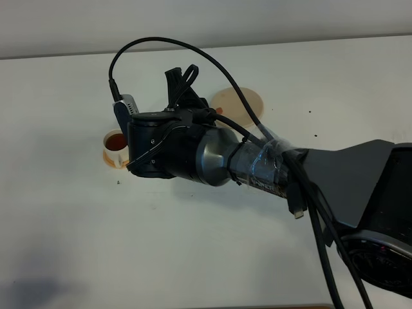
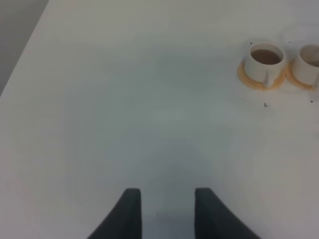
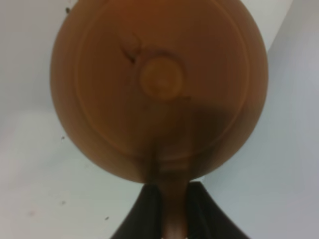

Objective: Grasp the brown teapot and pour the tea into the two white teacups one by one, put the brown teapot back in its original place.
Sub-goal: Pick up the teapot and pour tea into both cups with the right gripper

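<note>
While the right gripper (image 3: 174,211) clenches the stubby handle of the brown teapot (image 3: 159,89), I look straight down on its lid. From the high camera, that arm's wrist hides the pot and hangs between the cream coaster (image 1: 228,103) and the first teacup (image 1: 116,143), which holds tea. My left gripper (image 2: 164,211) hangs released over the table (image 2: 124,99), well apart from the first teacup and the second teacup (image 2: 309,62).

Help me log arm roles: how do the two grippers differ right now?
The left gripper is open and empty; the right gripper is shut on the teapot by its handle. The left has only bare table below it; the right has the teapot filling its view. Both have dark fingers.
</note>
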### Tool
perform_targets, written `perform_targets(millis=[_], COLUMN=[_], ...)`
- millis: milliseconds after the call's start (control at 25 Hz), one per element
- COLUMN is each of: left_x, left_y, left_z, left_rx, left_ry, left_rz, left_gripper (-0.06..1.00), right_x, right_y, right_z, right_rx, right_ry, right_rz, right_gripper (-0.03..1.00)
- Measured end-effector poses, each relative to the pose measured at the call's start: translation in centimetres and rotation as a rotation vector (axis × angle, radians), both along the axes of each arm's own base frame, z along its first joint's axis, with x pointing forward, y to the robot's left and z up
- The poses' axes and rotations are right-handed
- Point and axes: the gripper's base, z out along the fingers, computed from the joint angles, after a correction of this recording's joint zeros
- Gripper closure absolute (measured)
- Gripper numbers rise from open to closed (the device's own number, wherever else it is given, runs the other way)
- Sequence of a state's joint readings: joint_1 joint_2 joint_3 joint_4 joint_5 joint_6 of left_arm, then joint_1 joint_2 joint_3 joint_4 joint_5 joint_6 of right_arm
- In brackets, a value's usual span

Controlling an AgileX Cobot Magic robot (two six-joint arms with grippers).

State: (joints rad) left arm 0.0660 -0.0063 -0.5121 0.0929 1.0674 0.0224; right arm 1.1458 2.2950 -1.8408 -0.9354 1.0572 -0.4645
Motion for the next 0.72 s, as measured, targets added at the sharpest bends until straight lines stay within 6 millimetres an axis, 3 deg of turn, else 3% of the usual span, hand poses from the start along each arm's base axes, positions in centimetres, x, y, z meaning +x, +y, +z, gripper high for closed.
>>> perform_targets(millis=[720], left_x=[0.0], left_y=[0.0], left_z=[0.0], left_rx=[0.0], left_ry=[0.0], left_rz=[0.0], left_gripper=[0.68], right_x=[0.16], right_y=[0.52], right_z=[-0.67], right_rx=[-0.049], right_ry=[-0.054], right_rz=[0.064], right_gripper=[0.87])
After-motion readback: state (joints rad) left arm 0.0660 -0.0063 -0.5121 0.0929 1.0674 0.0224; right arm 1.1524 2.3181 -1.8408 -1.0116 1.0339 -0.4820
